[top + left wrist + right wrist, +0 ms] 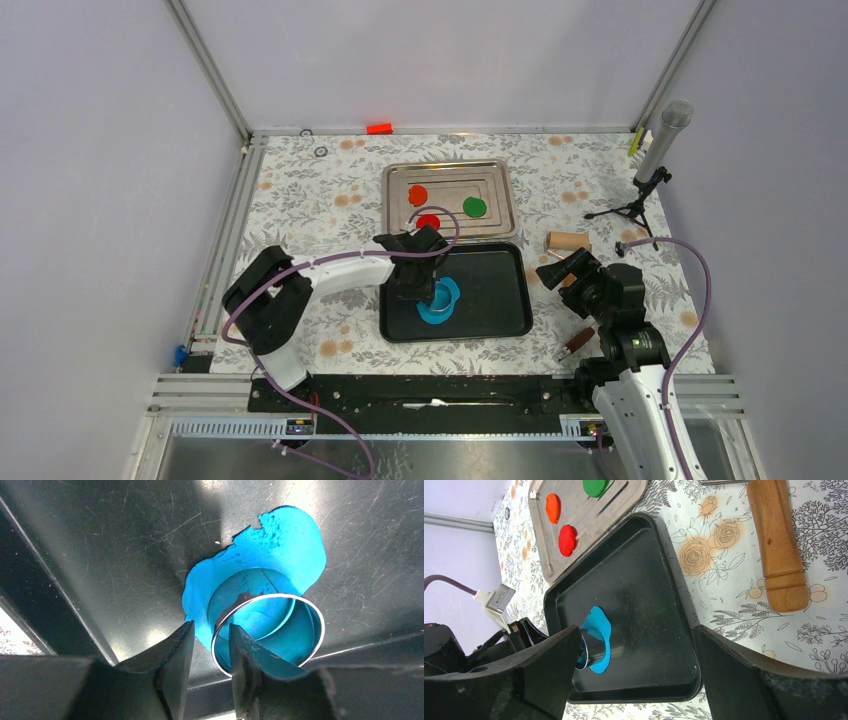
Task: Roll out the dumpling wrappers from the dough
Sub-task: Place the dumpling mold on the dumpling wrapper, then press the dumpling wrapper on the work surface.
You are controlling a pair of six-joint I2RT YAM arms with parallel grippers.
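Left claw [211,627]: I see it low over the near left part of the black tray, jaws partly parted; the ring's wall stands in the gap, one finger outside it and one inside, with space on both sides, so nothing is clamped
Right claw [635,632]: spread wide with nothing between the fingers, hanging above the bench just off the black tray's right edge
Ring cutter [305,640]: shiny metal band, upright on the dough, its inside showing blue
Dough [290,545]: thin bright blue sheet with a ragged edge, flat on the black tray's floor; it spreads past the ring, and I cannot tell whether a disc is cut through inside
Black tray [500,290]: on the flowered bench [300,200], between the two arms
Wooden roller [776,545]: lying on the bench right of the black tray, apart from it
Steel tray [497,175]: just behind the black tray
Wrappers: orange wrapper [417,195], red wrapper [428,221] and green wrapper [474,207] lie flat in the steel tray, apart from each other, red nearest the black tray
Microphone [665,140]: on a small tripod at the far right corner
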